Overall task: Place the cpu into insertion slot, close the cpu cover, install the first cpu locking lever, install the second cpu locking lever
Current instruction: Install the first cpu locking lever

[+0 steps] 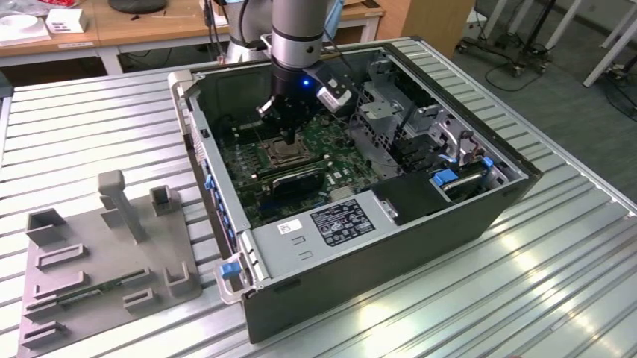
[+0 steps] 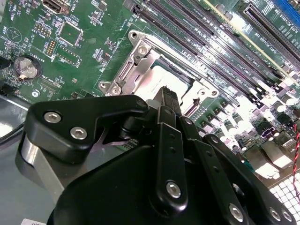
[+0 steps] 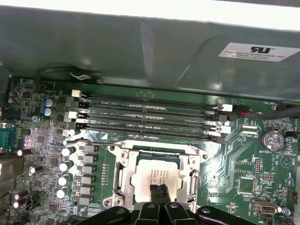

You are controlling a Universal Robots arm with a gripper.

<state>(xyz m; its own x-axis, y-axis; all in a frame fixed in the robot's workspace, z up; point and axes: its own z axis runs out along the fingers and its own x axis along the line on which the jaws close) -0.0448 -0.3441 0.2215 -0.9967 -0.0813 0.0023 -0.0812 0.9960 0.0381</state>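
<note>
The cpu (image 3: 152, 173) lies in the insertion slot (image 1: 282, 153) on the green motherboard, its silvery-beige top showing. The cpu cover (image 3: 121, 171) lies flat around it as a silvery frame, also visible in the second wrist view, where the cover (image 2: 136, 56) frames the cpu (image 2: 171, 77). My gripper (image 3: 158, 191) is shut, its two narrow black fingertips pressed together with nothing between them. It stands over the near edge of the cpu; I cannot tell whether it touches. From outside, the gripper (image 1: 289, 136) points straight down into the open computer case. The locking levers are hard to make out.
Long black memory slots (image 3: 150, 117) run beside the socket, with the grey case wall (image 3: 140, 47) beyond them. A drive cage (image 1: 383, 112) and a power supply (image 1: 339, 220) crowd the case. A grey fixture plate (image 1: 100, 253) lies on the slatted table at the exterior view's left.
</note>
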